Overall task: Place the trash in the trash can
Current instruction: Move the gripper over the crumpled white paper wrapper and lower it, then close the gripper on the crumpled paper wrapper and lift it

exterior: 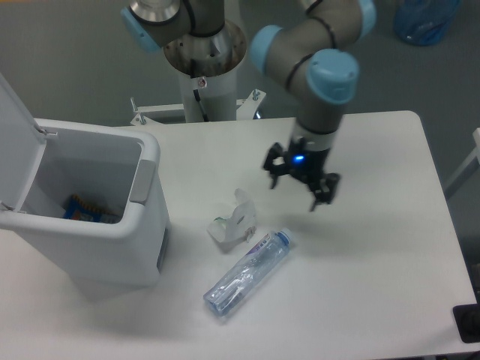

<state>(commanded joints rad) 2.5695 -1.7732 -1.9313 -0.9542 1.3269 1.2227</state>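
We see our gripper (300, 184) above the tabletop (375, 247), fingers spread and empty, near the plastic bag (235, 219) and water bottle (247, 272).

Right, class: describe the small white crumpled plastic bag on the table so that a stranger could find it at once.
Start at the large white rectangular plastic bin with its lid open at the table's left. Just right of it lie two loose items; the small white crumpled plastic bag is the one nearer the bin. Unlike the long clear plastic water bottle beside it, it is short, opaque and creased, with green marks.
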